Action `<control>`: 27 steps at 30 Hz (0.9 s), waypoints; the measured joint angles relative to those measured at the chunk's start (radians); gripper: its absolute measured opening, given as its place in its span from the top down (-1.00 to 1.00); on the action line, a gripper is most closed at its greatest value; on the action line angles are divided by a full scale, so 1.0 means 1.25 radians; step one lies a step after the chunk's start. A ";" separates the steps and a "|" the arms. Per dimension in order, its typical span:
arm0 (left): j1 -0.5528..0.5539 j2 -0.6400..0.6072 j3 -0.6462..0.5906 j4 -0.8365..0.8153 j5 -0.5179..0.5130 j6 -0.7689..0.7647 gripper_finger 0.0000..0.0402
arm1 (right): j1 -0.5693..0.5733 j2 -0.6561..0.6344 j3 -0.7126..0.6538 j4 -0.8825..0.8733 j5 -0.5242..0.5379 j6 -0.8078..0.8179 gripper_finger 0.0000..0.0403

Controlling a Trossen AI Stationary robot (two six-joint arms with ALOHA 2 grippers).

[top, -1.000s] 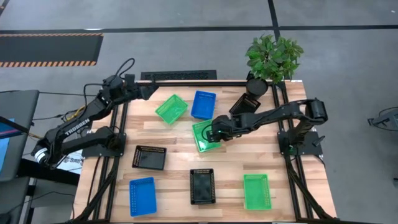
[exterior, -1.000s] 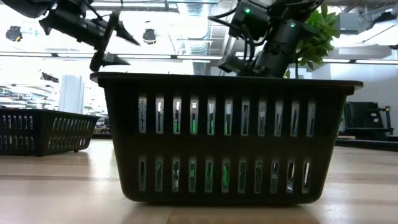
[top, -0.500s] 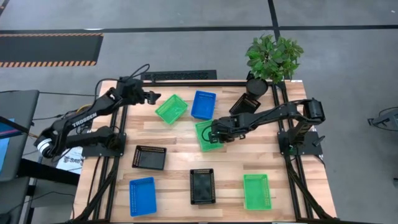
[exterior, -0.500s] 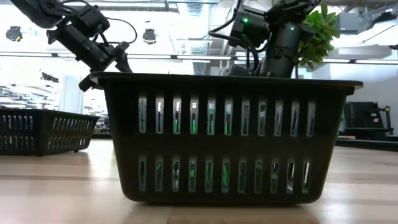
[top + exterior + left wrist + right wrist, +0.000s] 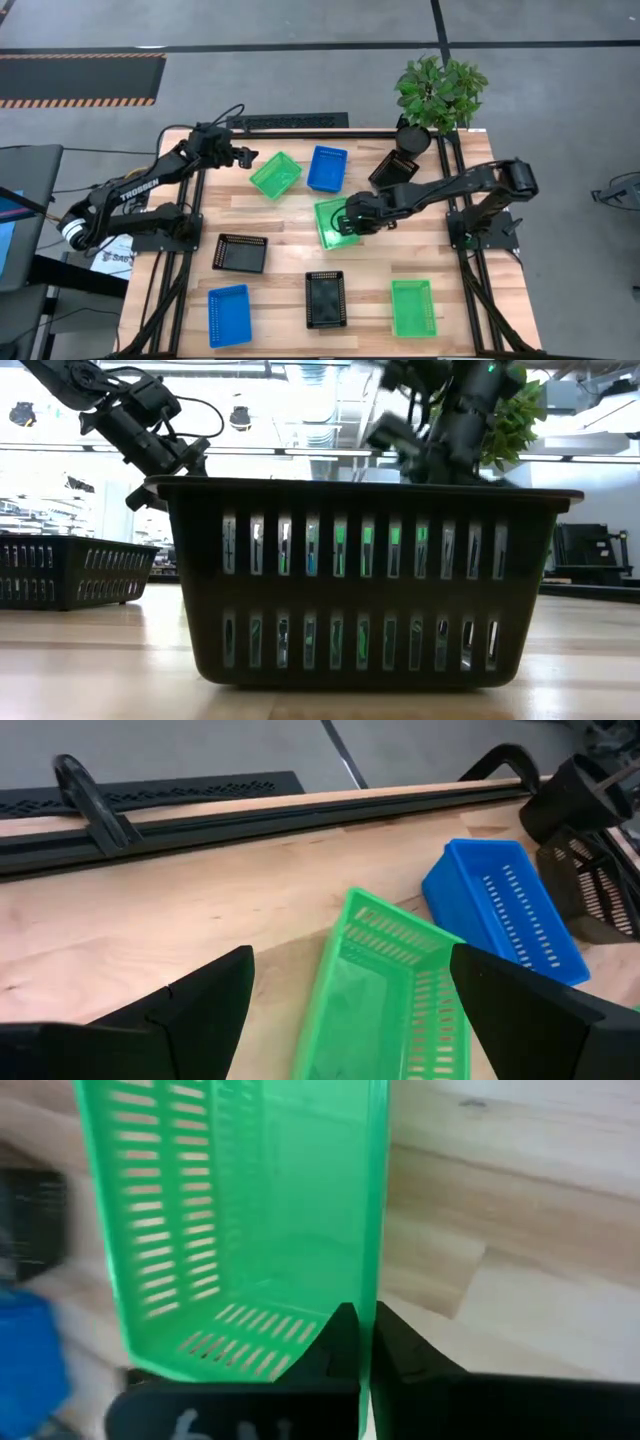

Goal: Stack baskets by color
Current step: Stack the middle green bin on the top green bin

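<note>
One thin wall is all your right hand point(image 5: 347, 222) has pinched on the middle green basket point(image 5: 331, 222), so it could twist or slip free when you lift. Your left hand point(image 5: 243, 155), spread wide just beside the far green basket point(image 5: 275, 174), could nudge it aside.

- The left arm point(image 5: 135, 190) has white letters on its side that say "TROSSEN" (small, but you can read them from above).
- No other words can be read.
</note>
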 joint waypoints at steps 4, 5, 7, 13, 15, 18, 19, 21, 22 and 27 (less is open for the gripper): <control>0.023 0.000 0.000 0.000 0.042 -0.016 -0.62 | -0.009 -0.075 0.000 0.071 0.064 0.012 0.97; 0.031 0.000 0.000 0.001 0.062 -0.030 -0.62 | -0.016 -0.084 0.000 0.112 0.077 0.011 0.97; 0.047 -0.005 0.000 0.004 0.110 -0.061 -0.62 | -0.037 -0.091 0.000 0.196 0.089 -0.005 0.97; 0.080 -0.037 0.015 0.038 0.291 -0.132 -0.62 | -0.105 -0.037 0.000 0.437 0.107 -0.066 0.97; 0.085 -0.057 0.035 0.046 0.351 -0.138 -0.62 | -0.118 -0.011 0.000 0.494 0.136 -0.073 0.96; 0.087 -0.089 0.075 0.051 0.413 -0.135 -0.62 | -0.131 0.028 0.003 0.598 0.201 -0.076 0.92; 0.087 -0.101 0.092 0.051 0.424 -0.130 -0.62 | -0.136 0.041 0.005 0.614 0.221 -0.070 0.92; 0.087 -0.124 0.124 0.054 0.425 -0.119 -0.62 | -0.145 0.075 0.027 0.626 0.255 -0.069 0.92; 0.087 -0.135 0.138 0.051 0.423 -0.116 -0.62 | -0.148 0.097 0.048 0.630 0.269 -0.069 0.92; 0.088 -0.168 0.205 0.052 0.389 -0.078 -0.62 | -0.148 0.192 0.161 0.628 0.281 -0.086 0.92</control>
